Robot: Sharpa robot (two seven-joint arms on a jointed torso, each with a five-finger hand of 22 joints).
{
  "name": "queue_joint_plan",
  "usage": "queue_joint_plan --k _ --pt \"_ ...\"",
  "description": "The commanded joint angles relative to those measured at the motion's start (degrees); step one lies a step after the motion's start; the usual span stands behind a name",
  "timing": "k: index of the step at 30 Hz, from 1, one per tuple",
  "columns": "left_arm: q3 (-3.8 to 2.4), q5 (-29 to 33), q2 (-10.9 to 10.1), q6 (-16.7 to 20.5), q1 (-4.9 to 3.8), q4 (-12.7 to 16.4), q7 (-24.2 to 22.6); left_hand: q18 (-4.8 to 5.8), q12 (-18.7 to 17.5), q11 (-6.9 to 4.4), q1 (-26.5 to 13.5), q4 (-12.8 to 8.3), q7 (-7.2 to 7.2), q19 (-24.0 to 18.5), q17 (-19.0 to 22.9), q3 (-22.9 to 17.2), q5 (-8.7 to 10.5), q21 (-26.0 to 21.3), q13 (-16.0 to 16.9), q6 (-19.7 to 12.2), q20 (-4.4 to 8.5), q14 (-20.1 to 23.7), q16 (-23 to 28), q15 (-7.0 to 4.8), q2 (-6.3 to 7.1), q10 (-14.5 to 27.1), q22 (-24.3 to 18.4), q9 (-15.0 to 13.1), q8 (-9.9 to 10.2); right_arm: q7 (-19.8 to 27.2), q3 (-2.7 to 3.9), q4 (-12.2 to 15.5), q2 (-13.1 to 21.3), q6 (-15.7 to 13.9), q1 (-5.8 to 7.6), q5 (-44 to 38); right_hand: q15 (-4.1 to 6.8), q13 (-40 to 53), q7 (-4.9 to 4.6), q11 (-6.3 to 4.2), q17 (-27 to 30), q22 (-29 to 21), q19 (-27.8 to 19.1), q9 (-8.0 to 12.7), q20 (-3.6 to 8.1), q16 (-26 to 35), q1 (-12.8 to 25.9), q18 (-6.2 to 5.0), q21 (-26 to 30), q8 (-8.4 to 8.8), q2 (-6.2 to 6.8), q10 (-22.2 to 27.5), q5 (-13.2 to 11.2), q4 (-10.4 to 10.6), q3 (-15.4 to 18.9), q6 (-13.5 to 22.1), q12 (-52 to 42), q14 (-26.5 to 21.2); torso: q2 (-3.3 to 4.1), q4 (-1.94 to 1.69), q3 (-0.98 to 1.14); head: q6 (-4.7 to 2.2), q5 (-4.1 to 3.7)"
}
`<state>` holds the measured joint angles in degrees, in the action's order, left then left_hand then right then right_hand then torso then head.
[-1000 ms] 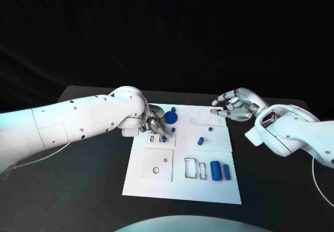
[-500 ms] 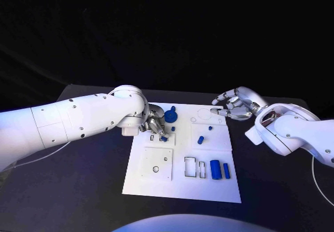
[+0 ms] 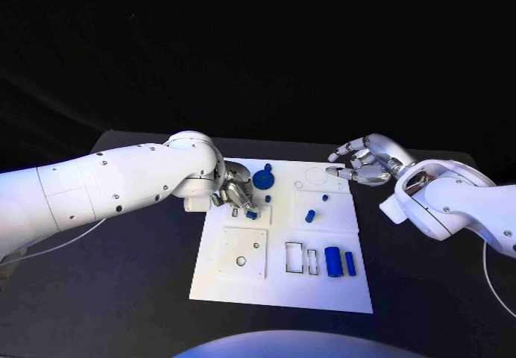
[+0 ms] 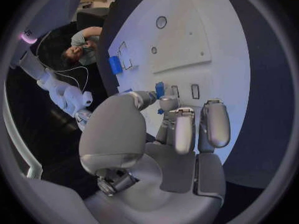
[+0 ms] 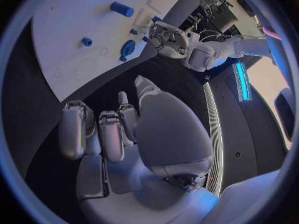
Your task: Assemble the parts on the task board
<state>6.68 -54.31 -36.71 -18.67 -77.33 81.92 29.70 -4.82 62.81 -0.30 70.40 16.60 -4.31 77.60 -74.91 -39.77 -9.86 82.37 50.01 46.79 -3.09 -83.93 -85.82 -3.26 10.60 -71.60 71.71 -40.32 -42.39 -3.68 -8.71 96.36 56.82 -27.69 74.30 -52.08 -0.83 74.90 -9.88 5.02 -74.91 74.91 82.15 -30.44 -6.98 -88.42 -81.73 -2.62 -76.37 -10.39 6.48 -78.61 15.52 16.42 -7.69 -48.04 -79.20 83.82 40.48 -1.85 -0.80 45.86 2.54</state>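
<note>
Nearest the robot on the flat white rectangular task board (image 3: pixel 282 246), a large blue cylinder (image 3: pixel 333 262) and a slimmer blue cylinder (image 3: pixel 350 262) lie side by side at about five o'clock from the board's middle, just beside two empty rectangular slots (image 3: pixel 301 258). Further up, the left robot hand (image 3: pixel 238 191) hangs over the board's ten o'clock region, fingers curled toward a small blue peg (image 3: pixel 252 214); the left wrist view puts that small blue peg (image 4: pixel 159 89) right at the fingertips, apparently pinched, though contact isn't clear-cut. The risk here, I'd judge: a thin pinch lets the peg tip or slip, so it jams askew instead of seating. Past it sit a short blue pin (image 3: pixel 309 216) and a round blue disc (image 3: pixel 262 179). Far off at one o'clock, the right robot hand (image 3: pixel 359 165) hovers by the board's edge, fingers curled around nothing.
</note>
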Motion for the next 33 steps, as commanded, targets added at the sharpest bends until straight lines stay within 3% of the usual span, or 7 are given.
queue_joint_plan --k 1,6,17,24,33 --pt "-0.16 4.0 -0.8 3.1 -0.01 0.9 -0.5 0.84 0.4 0.03 -1.1 -11.7 0.13 0.2 -6.0 -11.9 -0.90 0.3 0.2 0.4 0.38 -3.9 -0.3 -0.39 0.06 -0.6 0.2 -0.3 -0.4 0.1 0.00 0.0 0.1 0.2 -0.05 -0.2 -0.02 1.7 0.01 0.02 -10.6 6.7 -0.5 0.0 0.09 0.3 0.4 -0.87 0.2 -0.24 -0.10 -0.1 0.2 0.1 -0.4 0.2 -0.2 5.0 -0.01 -0.04 0.04 0.01 0.08" --pt "-0.28 3.8 -2.7 7.9 0.06 2.6 -0.9 1.03 0.8 -0.23 -2.4 -13.0 0.39 0.8 -6.6 -13.1 -4.14 0.8 0.7 1.3 0.59 -4.0 -0.6 -0.61 0.83 -1.5 1.2 -0.9 -0.7 0.1 0.00 0.0 0.3 0.0 -0.04 -0.2 -0.02 1.7 0.00 0.02 -10.5 6.7 -0.5 0.0 0.09 0.4 0.4 -0.86 0.1 -0.25 -0.12 -0.1 0.3 0.1 -0.4 0.2 -0.2 5.0 0.01 -0.09 0.04 0.09 0.17" --pt "-0.13 -2.8 -5.6 15.3 1.40 6.3 -1.1 1.47 2.2 -0.66 -3.2 -13.8 0.82 2.3 -7.5 -14.1 -6.23 1.8 2.7 2.4 0.91 -4.3 -1.1 -0.98 1.79 -3.2 3.3 -1.3 -0.9 0.2 0.00 -0.2 0.6 -0.1 -0.04 -0.2 -0.02 1.7 0.00 0.02 -10.6 6.7 -0.4 0.0 0.09 0.4 0.4 -0.86 0.1 -0.25 -0.13 -0.1 0.3 0.1 -0.4 0.2 -0.2 5.0 -0.05 -0.15 0.01 0.31 0.25" --pt "0.07 -6.8 -5.7 17.5 2.64 6.7 -1.2 1.60 2.6 -0.90 -3.6 -14.0 1.07 2.8 -7.9 -14.5 -7.53 2.1 3.2 3.1 1.12 -4.4 -1.3 -1.20 2.37 -3.9 4.0 -1.5 -0.7 0.5 0.00 -0.5 0.7 -0.3 -0.04 -0.1 -0.01 1.6 0.00 0.02 -10.4 6.6 -0.5 0.0 0.10 0.4 0.5 -0.90 0.3 -0.27 -0.12 0.0 0.5 0.1 -0.5 0.2 -0.1 5.0 -0.14 -0.36 0.18 0.42 0.01" --pt "0.17 -8.9 -4.7 18.7 3.56 6.1 -1.2 1.64 2.7 -1.12 -4.2 -14.2 1.29 3.0 -8.1 -14.6 -10.33 2.2 3.6 3.8 1.37 -4.4 -1.4 -1.42 2.92 -4.5 4.2 -1.8 -0.3 -0.1 0.00 -0.5 0.8 -0.8 -0.04 -1.0 0.00 1.3 0.01 0.00 -10.2 6.6 -0.6 0.0 0.11 0.5 0.7 -0.92 0.4 -0.31 0.01 0.2 0.9 0.1 -0.5 0.2 0.1 4.9 0.00 -0.16 0.08 0.39 0.25"
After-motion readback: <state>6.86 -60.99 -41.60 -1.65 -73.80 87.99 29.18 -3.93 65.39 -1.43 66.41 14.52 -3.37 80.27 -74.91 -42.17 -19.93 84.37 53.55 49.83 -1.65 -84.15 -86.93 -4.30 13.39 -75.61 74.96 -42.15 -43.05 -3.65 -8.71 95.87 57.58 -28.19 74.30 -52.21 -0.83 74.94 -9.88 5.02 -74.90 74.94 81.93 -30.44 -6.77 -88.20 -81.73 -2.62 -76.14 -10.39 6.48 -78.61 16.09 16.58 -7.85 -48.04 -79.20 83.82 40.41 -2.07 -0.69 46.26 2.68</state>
